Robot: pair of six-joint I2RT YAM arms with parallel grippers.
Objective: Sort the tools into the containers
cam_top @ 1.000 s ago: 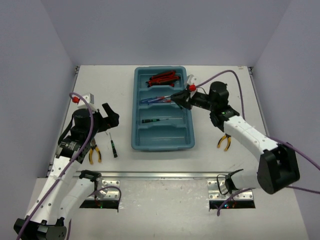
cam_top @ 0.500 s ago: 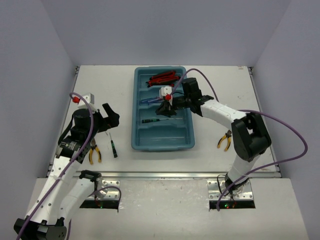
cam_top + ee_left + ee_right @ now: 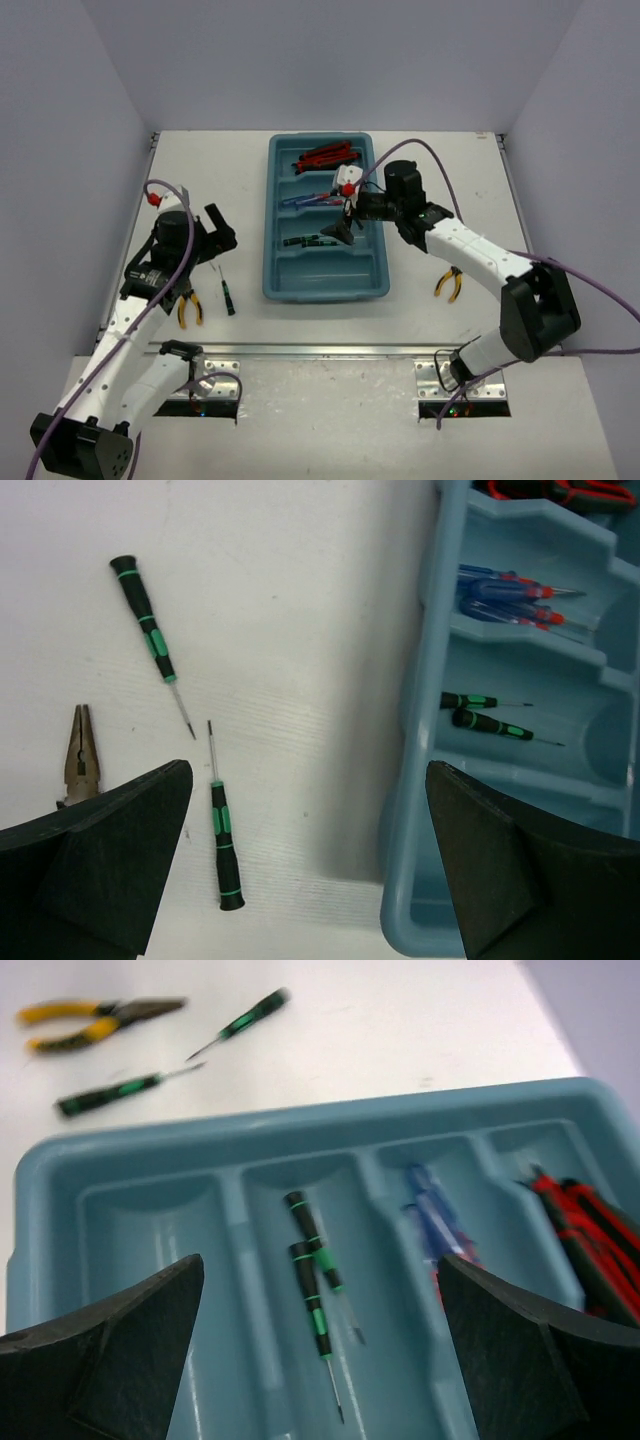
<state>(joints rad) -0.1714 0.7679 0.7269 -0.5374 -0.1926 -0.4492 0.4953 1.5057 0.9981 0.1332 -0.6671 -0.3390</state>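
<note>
The teal tray [image 3: 280,215] holds the containers, four compartments in a row. Red-black knives [image 3: 328,157] fill the far one, and blue screwdrivers [image 3: 310,199] lie in the second. Two black-green screwdrivers [image 3: 312,1305] lie side by side in the third. My right gripper [image 3: 320,1265] hangs open just above them, holding nothing; in the top view this gripper [image 3: 343,222] sits over the tray's right half. My left gripper [image 3: 308,780] is open over the table left of the tray. Below it lie two black-green screwdrivers [image 3: 150,640] [image 3: 224,845] and yellow pliers [image 3: 189,308].
A second pair of yellow pliers [image 3: 449,283] lies on the table right of the tray, beside my right forearm. The nearest tray compartment [image 3: 325,272] holds nothing. Grey walls close the table in on three sides.
My right gripper moved slightly lower over the tray and opened, and a second black-green screwdriver now lies in the third compartment. The left arm shifted only slightly.
</note>
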